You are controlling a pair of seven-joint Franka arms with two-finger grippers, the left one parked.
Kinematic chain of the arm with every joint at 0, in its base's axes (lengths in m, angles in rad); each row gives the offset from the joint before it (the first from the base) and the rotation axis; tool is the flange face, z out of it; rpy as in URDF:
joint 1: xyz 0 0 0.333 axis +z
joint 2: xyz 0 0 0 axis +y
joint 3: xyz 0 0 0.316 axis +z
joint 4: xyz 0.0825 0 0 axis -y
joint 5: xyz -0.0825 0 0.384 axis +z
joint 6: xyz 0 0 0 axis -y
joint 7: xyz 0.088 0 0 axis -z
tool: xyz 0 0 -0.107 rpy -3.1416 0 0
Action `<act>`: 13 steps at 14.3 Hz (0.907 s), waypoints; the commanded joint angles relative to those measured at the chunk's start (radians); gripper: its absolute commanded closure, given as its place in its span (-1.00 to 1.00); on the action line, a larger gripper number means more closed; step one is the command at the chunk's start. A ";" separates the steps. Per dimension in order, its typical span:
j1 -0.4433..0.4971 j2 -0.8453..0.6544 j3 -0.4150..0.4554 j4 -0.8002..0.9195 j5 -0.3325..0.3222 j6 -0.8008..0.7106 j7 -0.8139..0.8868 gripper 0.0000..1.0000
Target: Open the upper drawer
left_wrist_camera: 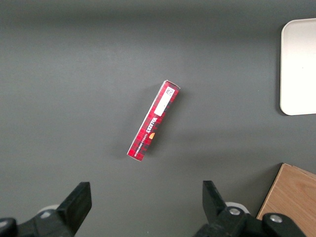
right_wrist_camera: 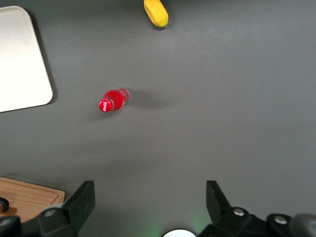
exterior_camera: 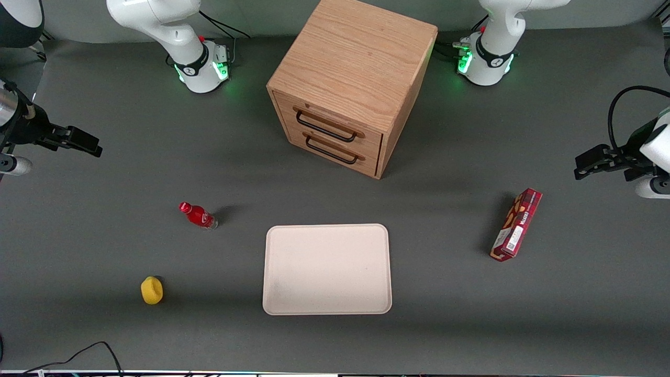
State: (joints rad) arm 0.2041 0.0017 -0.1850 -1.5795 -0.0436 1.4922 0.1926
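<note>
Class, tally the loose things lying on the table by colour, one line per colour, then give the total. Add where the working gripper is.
Red: 2, bottle and snack box
Yellow: 1, yellow object
Cream: 1, tray
Total: 4
The gripper, open, hangs at the working arm's end of the table, clear of the upper drawer.

Dark grey table spread wide under soft, even light, faint shadows pooling here and there, black cable curling along the near edge.
</note>
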 commanded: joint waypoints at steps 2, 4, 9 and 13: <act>0.011 0.009 -0.005 0.033 0.004 -0.020 0.016 -1.00; 0.011 0.012 -0.004 0.055 0.002 -0.020 0.025 -1.00; 0.009 0.015 -0.008 0.096 0.086 -0.024 0.011 -1.00; 0.015 0.020 0.030 0.145 0.334 -0.122 0.005 -1.00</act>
State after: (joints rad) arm 0.2064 0.0040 -0.1757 -1.4914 0.1712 1.4363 0.1922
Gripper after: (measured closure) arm 0.000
